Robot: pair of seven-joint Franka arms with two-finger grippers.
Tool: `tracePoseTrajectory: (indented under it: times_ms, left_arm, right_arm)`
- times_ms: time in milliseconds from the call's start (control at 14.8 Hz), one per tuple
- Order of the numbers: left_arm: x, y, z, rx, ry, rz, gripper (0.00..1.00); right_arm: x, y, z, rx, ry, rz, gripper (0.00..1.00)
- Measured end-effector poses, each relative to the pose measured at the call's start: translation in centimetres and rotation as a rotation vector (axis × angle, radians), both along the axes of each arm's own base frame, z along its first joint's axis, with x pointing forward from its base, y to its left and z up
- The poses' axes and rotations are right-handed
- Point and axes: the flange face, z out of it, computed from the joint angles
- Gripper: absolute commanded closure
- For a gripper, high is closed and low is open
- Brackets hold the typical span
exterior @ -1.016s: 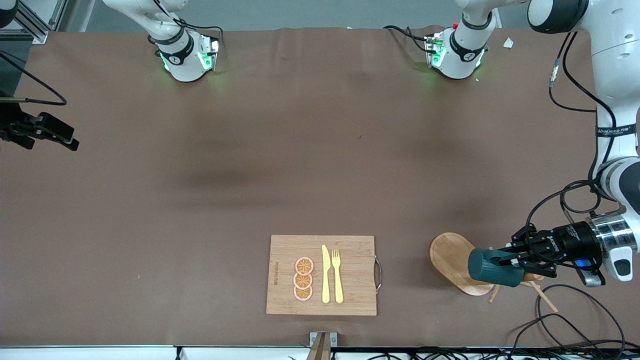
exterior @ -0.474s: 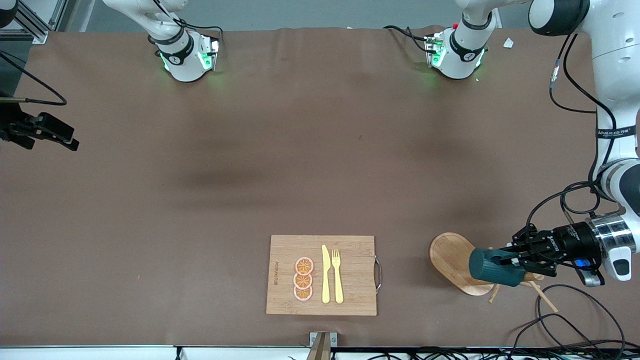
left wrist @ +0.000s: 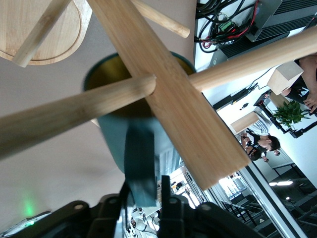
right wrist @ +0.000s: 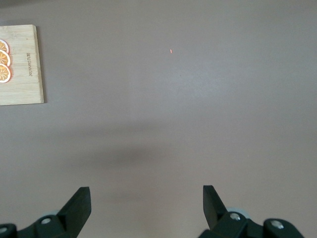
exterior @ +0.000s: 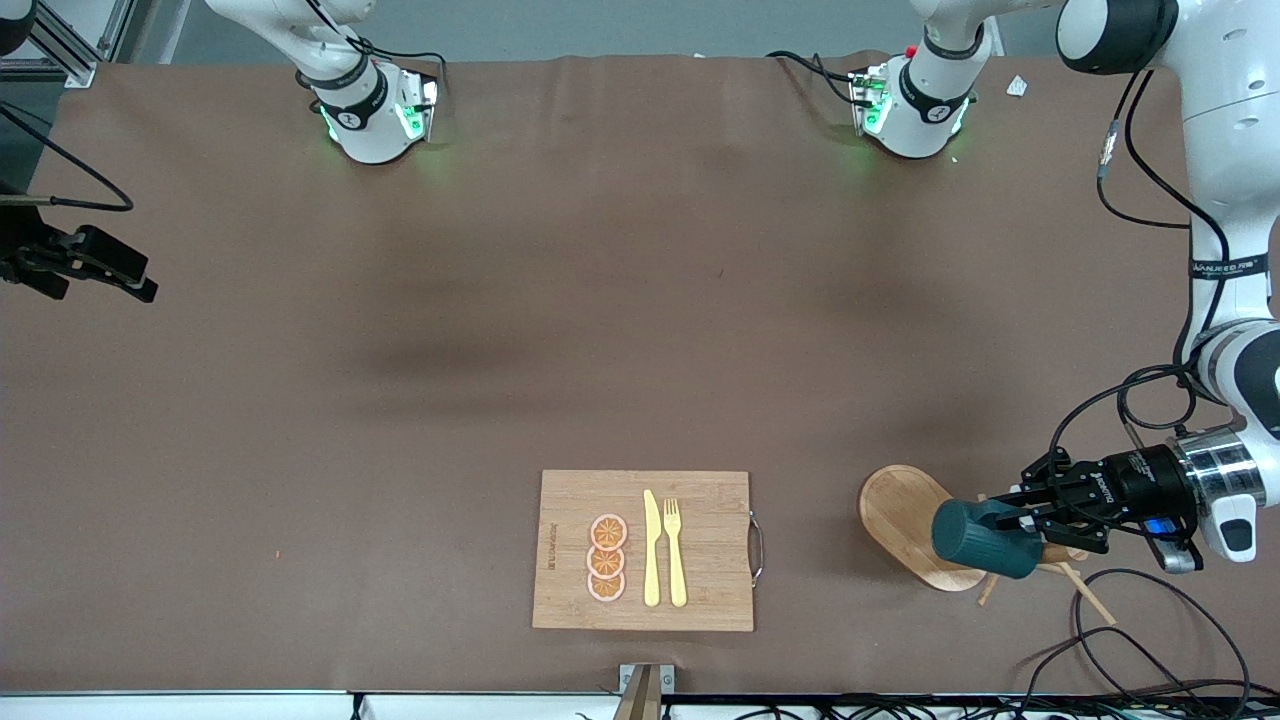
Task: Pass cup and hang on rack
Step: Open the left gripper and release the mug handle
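The dark teal ribbed cup (exterior: 978, 540) lies on its side in the air over the rack's oval wooden base (exterior: 900, 510). My left gripper (exterior: 1012, 522) is opening around the cup's handle and comes in from the left arm's end of the table. In the left wrist view the handle sits between the fingers of the left gripper (left wrist: 143, 196). The cup's body (left wrist: 119, 144) and yellowish mouth lie under the rack's post (left wrist: 163, 94) and crossing pegs. My right gripper (right wrist: 146, 198) is open and empty, waiting high over bare table.
A bamboo cutting board (exterior: 700, 500) with orange slices, a yellow knife and a fork lies near the front edge. It also shows in the right wrist view (right wrist: 20, 74). Cables (exterior: 1150, 640) trail on the table near the rack.
The left gripper has opened slightly, and the cup has stayed almost in place over the rack. The right arm has not moved.
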Motion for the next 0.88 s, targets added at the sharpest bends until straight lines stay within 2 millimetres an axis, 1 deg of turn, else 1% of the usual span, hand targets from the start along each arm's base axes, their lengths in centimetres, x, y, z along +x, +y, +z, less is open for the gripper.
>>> tracePoseTrajectory:
  times_ms: [68, 271, 474, 610, 745, 881]
  left_arm:
    - [0.0, 0.0, 0.0, 0.000, -0.001, 0.000, 0.00]
    - [0.1, 0.0, 0.2, 0.000, -0.004, 0.000, 0.00]
    - [0.2, 0.0, 0.8, 0.002, -0.016, 0.000, 0.00]
    - [0.3, -0.1, 2.3, 0.006, -0.038, -0.003, 0.00]
    - [0.0, -0.6, 4.4, 0.039, -0.060, -0.026, 0.00]
    - [-0.5, -2.2, 6.8, 0.102, -0.080, -0.075, 0.00]
  right_arm:
    - [0.0, 0.0, 0.0, 0.000, 0.000, 0.000, 0.00]
    - [0.0, 0.0, 0.0, 0.000, -0.002, 0.000, 0.00]
    - [0.0, 0.0, 0.0, 0.000, -0.002, -0.001, 0.00]
    - [0.0, 0.0, 0.0, 0.000, -0.002, -0.002, 0.00]
    - [0.0, 0.0, -0.1, 0.000, -0.002, -0.002, 0.00]
    - [0.0, -0.1, -0.1, 0.000, -0.001, -0.003, 0.00]
